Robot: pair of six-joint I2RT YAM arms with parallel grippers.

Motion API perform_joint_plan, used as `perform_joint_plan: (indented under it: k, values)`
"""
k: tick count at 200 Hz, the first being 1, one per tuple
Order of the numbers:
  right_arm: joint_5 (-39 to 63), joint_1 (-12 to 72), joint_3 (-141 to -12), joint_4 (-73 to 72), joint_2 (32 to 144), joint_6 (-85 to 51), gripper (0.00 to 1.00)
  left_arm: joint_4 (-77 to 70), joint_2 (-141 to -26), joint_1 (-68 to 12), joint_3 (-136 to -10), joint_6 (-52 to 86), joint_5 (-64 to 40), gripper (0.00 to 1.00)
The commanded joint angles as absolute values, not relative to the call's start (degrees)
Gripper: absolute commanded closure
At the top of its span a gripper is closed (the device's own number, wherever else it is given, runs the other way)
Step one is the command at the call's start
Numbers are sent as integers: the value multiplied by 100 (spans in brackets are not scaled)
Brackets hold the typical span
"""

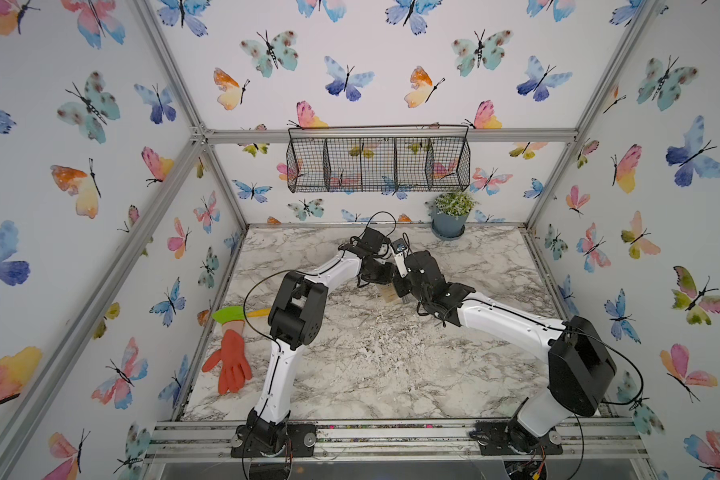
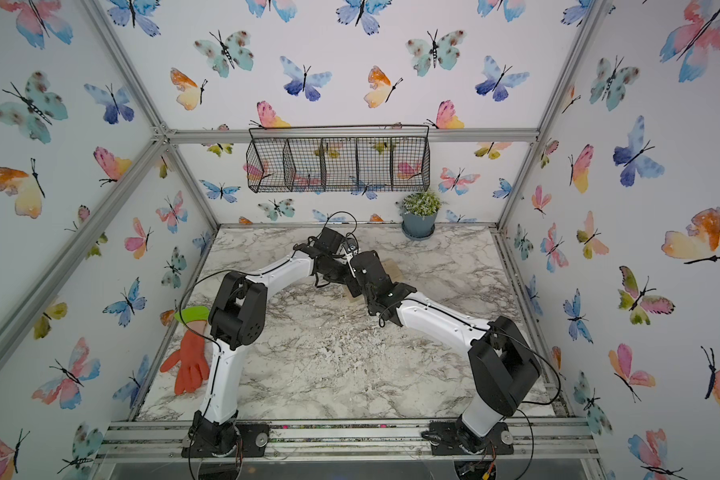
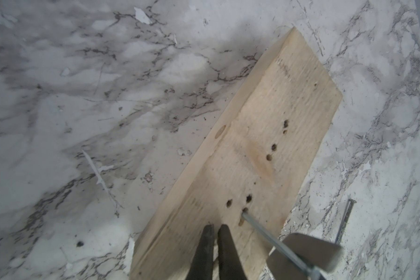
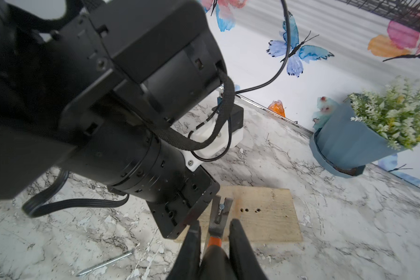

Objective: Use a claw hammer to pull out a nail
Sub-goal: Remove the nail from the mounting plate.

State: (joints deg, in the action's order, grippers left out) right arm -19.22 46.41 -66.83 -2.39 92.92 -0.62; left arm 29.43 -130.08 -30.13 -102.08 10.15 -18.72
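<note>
In the left wrist view a pale wooden board (image 3: 264, 135) with several holes lies on the marble table. A silver nail (image 3: 260, 230) slants out of it into the steel claw of the claw hammer (image 3: 306, 252). My left gripper (image 3: 216, 228) is shut and empty, its tips on the board beside the nail. In the right wrist view my right gripper (image 4: 215, 223) is shut on the hammer's black handle, just behind the orange neck (image 4: 214, 241). The forked claw straddles the nail head (image 4: 221, 207). Both top views hide the grippers under the wrists.
A loose nail (image 3: 344, 220) lies on the table beside the board, also showing as the loose nail (image 4: 107, 263). A blue plant pot (image 1: 449, 226) stands at the back. An orange glove (image 1: 231, 365) lies at the left edge. A wire basket (image 1: 379, 160) hangs on the back wall.
</note>
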Motion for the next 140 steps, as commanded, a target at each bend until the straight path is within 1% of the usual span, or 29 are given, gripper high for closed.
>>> perform_joint_plan:
  k: [1, 26, 55, 88, 108, 140]
  values:
    - [-1353, 4708, -6278, -1539, 8827, 142, 97, 4425, -14087, -3075, -9569, 870, -928, 90]
    - [-859, 4702, -4524, -3937, 8332, 480, 97, 4513, -14141, -3085, -9667, 867, -892, 90]
    - [-977, 4705, -3566, -5057, 8191, 485, 97, 4548, -14185, -3085, -9725, 870, -844, 90]
    - [-1251, 4702, -3212, -5465, 8351, 543, 97, 4652, -14251, -3085, -9824, 870, -835, 90]
    - [-1257, 4703, -2954, -5869, 8352, 545, 97, 4697, -14280, -3085, -9856, 866, -817, 90]
    - [-1211, 4702, -2897, -5991, 8305, 469, 97, 4798, -14354, -3093, -9962, 859, -777, 91]
